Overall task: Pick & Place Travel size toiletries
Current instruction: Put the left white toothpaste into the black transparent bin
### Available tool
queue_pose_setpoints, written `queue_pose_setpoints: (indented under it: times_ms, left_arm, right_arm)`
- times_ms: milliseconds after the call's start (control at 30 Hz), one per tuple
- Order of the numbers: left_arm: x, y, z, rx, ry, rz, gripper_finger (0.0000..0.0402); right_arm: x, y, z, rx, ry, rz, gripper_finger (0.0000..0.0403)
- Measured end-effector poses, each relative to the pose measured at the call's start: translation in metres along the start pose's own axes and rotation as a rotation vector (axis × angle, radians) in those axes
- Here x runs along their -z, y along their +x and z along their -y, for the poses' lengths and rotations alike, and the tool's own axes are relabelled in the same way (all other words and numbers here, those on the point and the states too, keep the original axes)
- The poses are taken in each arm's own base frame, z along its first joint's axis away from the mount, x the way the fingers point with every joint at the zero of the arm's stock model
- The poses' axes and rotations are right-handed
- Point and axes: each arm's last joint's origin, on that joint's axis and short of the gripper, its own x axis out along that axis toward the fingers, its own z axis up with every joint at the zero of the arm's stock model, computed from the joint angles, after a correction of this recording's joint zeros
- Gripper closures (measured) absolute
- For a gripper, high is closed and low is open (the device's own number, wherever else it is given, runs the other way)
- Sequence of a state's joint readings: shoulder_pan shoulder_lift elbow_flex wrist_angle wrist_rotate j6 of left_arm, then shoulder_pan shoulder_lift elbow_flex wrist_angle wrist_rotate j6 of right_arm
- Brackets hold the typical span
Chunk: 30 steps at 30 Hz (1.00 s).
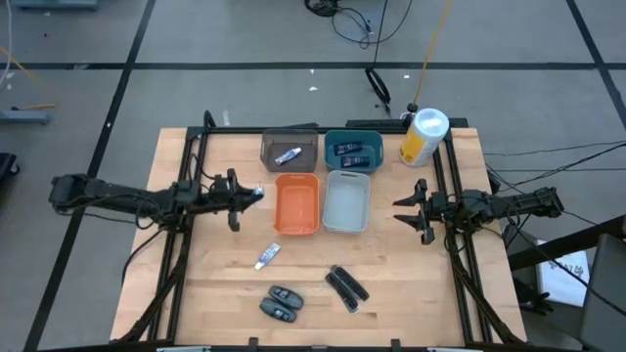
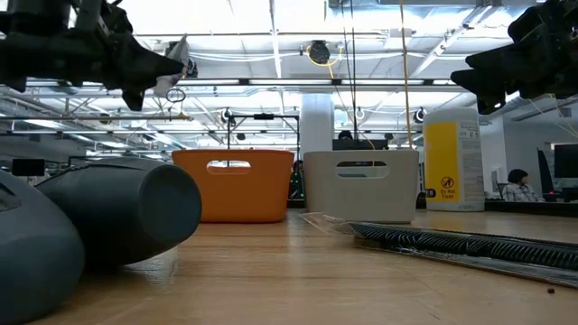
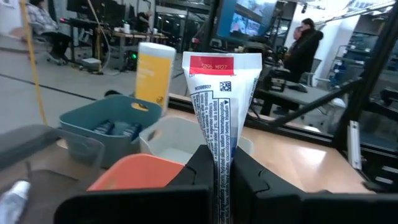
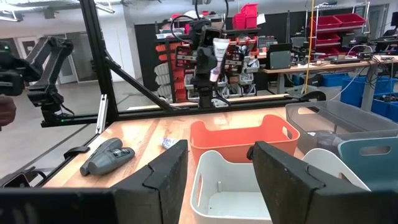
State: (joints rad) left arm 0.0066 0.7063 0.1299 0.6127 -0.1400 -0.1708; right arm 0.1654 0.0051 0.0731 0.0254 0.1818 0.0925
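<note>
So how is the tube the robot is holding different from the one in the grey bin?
The held tube is up in the air, upright, pinched in the left gripper. The binned tube lies flat in the grey bin, untouched. Both are silvery-white.

- The left arm (image 1: 127,196) is stretched out flat from the left side, above the surface.
- The left hand (image 1: 246,196) is held up in the air, with its wrist level and its tip pointed toward the middle.
- Its two fingers (image 3: 199,168) are pressed tight together on a silvery-white tube (image 3: 219,99), which is held upright between them.
- The right arm (image 1: 509,205) is stretched out flat from the right side.
- The right hand (image 1: 406,210) is held in the air, pointed toward the middle.
- Its fingers (image 4: 155,177) are spread wide apart, and nothing is held between them.
- The two hands are kept well apart, facing each other.
</note>
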Motion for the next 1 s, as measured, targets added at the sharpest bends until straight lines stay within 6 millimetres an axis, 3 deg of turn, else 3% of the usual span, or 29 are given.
queue_pose_setpoints:
  times_ms: [733, 1000]
  left_arm:
    - [-0.015, -0.006, -0.065, -0.335, 0.015, 0.069, 0.0387]
    - [-0.053, 0.005, -0.068, -0.366, 0.037, -0.023, 0.0388]
  right_arm:
    - [0.000, 0.000, 0.000, 0.000, -0.002, -0.004, 0.0232]
    - [0.000, 0.000, 0.000, 0.000, -0.004, -0.004, 0.0232]
